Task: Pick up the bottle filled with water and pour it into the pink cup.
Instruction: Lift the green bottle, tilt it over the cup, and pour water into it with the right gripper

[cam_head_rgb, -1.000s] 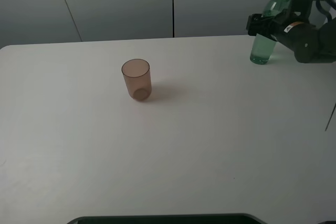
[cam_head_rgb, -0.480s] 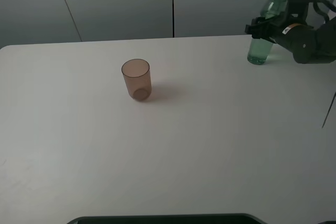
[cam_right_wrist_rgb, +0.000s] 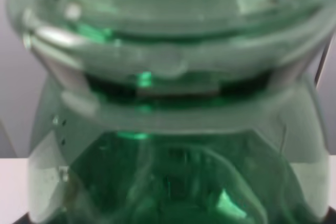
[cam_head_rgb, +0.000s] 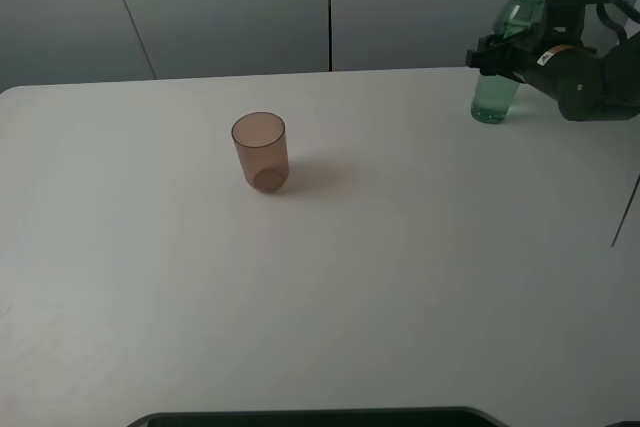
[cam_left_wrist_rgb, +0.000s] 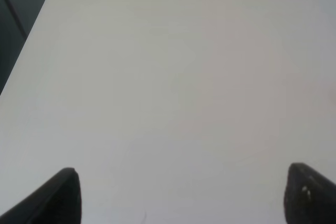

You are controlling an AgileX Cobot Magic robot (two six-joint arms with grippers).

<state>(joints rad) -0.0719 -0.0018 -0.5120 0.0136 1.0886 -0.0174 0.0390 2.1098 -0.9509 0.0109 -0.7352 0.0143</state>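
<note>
Bottle (cam_head_rgb: 492,102), tall translucent green plastic, at bench (cam_head_rgb: 400,277) two o'clock, clamped mid-body and upright by right gripper (cam_head_rgb: 495,55) to avoid spilling; small brownish-pink plastic cup (cam_head_rgb: 260,152) at eleven o'clock. Left gripper (cam_left_wrist_rgb: 181,192) idle, spread wide.

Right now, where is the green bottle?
In the exterior high view the bottle is at the far right of the table, gripped by the right end effector, well to the right of the pink cup.
</note>
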